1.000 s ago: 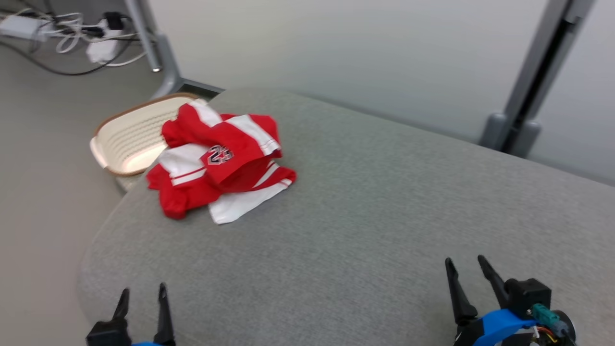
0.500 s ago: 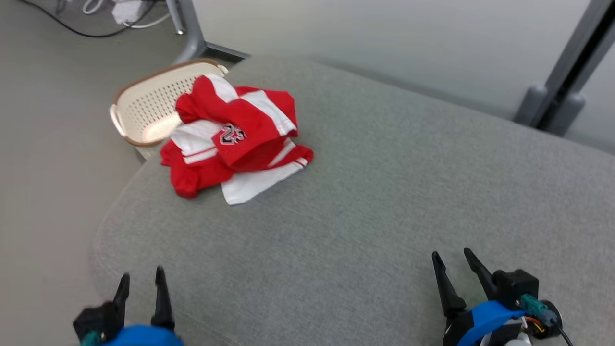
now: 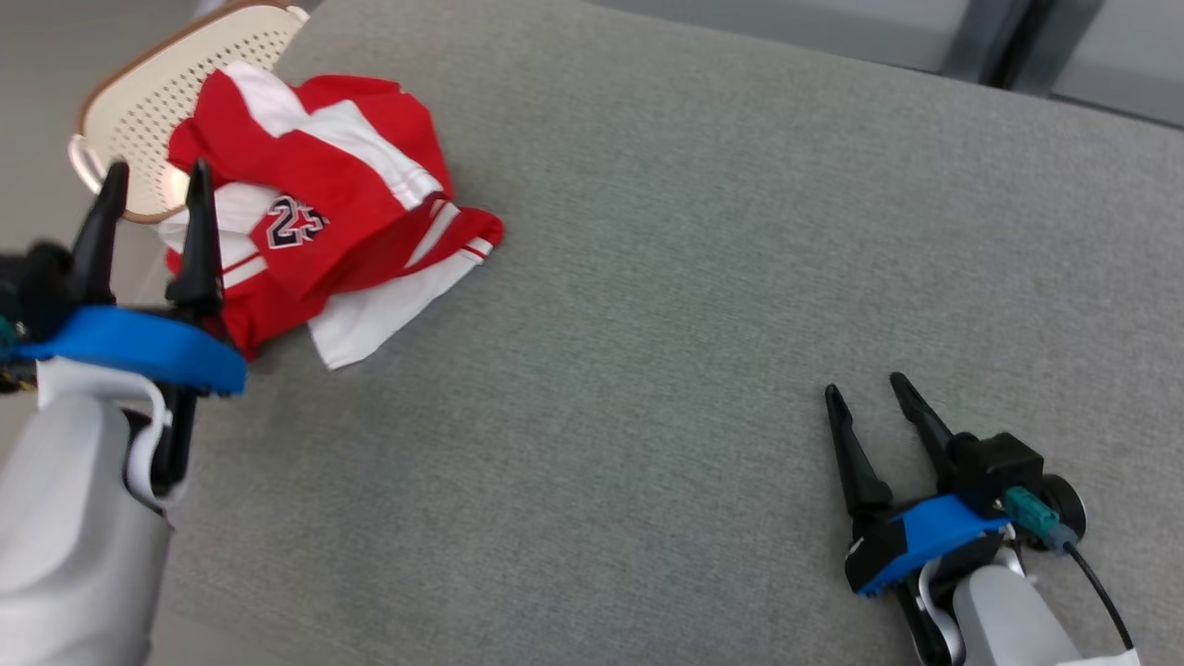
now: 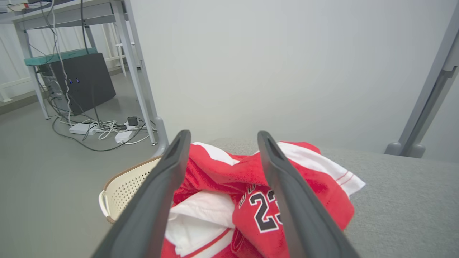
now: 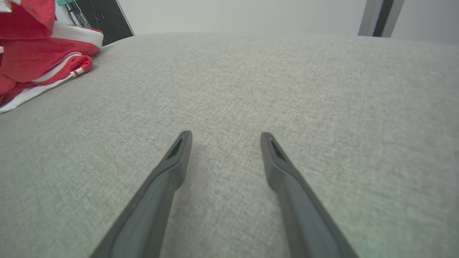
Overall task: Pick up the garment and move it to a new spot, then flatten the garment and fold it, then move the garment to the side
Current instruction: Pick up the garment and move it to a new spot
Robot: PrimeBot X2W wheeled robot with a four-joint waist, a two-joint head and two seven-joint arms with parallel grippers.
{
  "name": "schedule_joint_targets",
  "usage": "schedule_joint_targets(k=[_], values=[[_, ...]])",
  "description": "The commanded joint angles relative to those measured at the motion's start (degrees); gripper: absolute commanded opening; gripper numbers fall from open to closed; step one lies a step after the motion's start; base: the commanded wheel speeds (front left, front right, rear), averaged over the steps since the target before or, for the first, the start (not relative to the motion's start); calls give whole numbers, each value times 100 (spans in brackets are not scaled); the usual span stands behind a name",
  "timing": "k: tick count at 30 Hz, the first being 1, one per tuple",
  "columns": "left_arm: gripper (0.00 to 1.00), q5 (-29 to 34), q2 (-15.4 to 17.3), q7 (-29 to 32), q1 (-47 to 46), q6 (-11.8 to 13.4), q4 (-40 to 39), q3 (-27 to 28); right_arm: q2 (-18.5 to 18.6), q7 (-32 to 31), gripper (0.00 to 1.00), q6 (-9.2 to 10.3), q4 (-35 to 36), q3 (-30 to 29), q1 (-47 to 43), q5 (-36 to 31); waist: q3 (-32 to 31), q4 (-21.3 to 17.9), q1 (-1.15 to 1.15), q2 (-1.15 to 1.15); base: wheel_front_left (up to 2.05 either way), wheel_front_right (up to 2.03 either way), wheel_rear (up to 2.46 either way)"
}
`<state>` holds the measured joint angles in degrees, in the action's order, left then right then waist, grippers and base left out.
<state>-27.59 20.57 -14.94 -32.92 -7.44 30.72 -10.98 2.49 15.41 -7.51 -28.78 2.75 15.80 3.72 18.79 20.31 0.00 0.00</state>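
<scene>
Left end effector point(image 3: 159, 166) spread near garment point(image 3: 342, 185), basket point(image 3: 139, 102) behind

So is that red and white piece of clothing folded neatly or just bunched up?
Bunched up: the garment lies crumpled on the grey surface, layers overlapping unevenly, a white flap sticking out.

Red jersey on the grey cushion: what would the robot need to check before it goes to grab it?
1. Is the left tool open? ok, jaws spread wide.
2. Is it aimed at the jersey? ok, the jersey shows between its jaws in the left wrist view.
3. Is the jersey free of the basket? cannot tell, they overlap in the head view.
4. Is there bare cushion for a new spot? ok.
5. Is the right tool open and apart from the jersey? ok.
</scene>
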Motion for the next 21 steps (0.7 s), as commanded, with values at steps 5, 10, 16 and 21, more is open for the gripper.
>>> schedule_joint_targets(k=[5,10,16,21], values=[[100,-978,627,344,-894,-5,208,-960,126,-56,100,8,-321,-20,83,95,259,-291,0,0,0,0,0],[100,-1755,1015,911,-1340,-5,584,-1748,170,-73,100,16,-473,3,162,151,458,-591,0,0,0,0,0],[100,-2352,1017,1465,-1402,-5,1429,-2276,206,-92,100,35,-617,5,177,189,586,-856,0,0,0,0,0],[0,-2583,948,1504,-1436,-5,1859,-2562,206,-92,100,35,-634,-10,208,216,571,-925,0,0,0,0,0]])
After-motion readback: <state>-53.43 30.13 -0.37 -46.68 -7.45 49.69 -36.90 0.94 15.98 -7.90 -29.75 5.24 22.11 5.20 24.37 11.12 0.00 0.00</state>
